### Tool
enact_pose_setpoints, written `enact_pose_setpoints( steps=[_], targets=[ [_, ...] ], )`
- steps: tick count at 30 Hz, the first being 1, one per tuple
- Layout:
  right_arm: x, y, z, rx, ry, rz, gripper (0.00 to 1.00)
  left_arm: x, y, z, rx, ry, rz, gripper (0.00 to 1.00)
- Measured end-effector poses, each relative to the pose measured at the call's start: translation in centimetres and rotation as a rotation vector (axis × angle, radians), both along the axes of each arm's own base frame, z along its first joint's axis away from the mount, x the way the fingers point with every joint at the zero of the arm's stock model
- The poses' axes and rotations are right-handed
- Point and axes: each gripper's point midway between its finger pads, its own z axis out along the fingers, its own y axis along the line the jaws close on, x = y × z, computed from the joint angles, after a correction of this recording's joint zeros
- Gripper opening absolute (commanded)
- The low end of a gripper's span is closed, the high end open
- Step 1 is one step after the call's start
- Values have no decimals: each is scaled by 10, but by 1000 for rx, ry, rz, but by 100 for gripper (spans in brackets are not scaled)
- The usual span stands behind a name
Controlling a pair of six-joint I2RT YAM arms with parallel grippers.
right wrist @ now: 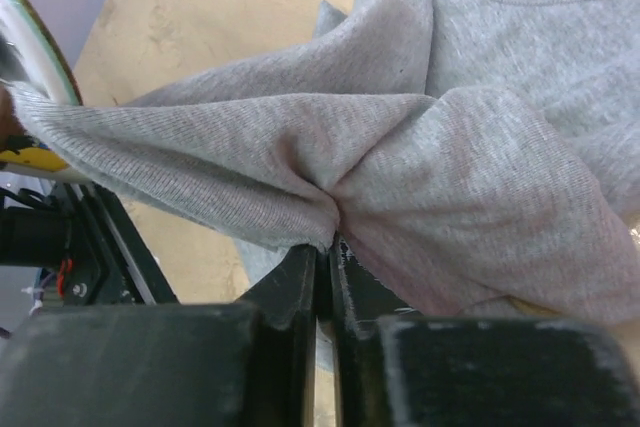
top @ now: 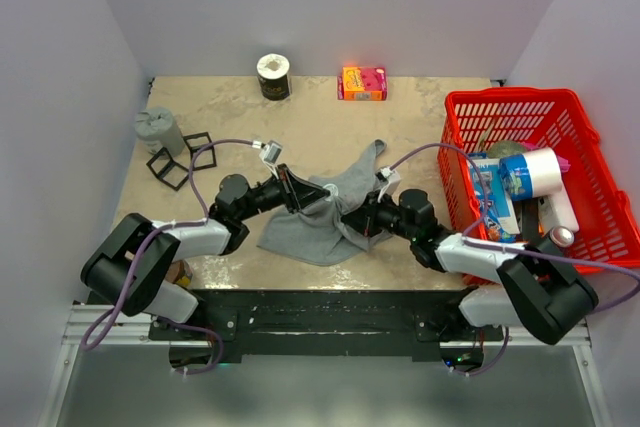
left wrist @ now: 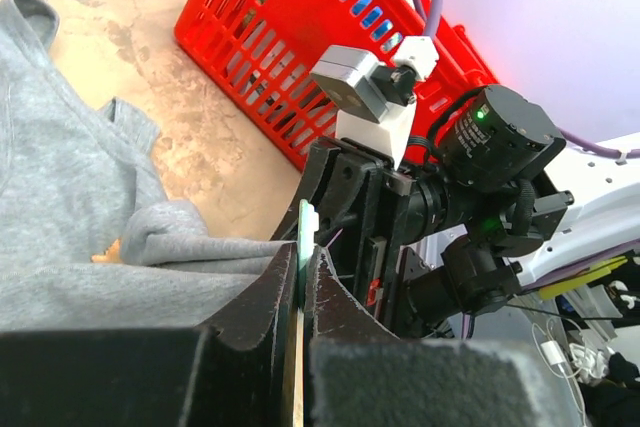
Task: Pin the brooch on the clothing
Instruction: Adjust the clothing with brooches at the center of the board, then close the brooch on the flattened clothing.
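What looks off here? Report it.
The top lies bunched and twisted in the middle of the table instead of flat. The right gripper pinches a fold of it, so the cloth puckers there. The brooch shows at the left gripper's fingertips. Nothing else stands out.

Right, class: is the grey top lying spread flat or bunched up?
Bunched. The top is gathered into folds, and the right wrist view shows one fold pinched in the shut right jaws.
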Motion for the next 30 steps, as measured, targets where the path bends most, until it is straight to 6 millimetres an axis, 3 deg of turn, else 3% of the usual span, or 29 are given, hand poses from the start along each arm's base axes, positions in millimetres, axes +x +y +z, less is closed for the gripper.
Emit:
enact_pose_setpoints(
  steps=[1,5,7,10,19,30],
  targets=[
    [-1,0,4,4,-6,0,39,0,0,2,-6,-1,-4,0],
    [-3,-3,27,26,-59,-1,63,-1,3,9,-33,-13,-22,0],
    [-4,-4,40,43,-91,1,66,-1,4,10,-36,-19,-32,0],
    [-5,-5,56,67,-133,7,68,-3,5,10,-35,-23,-45,0],
    [6,-12,78,124,-203,5,65,-13,4,9,-28,-29,-106,0],
    [-2,5,95,196,-242,126,56,-19,3,10,-28,-36,-140,0]
  ],
)
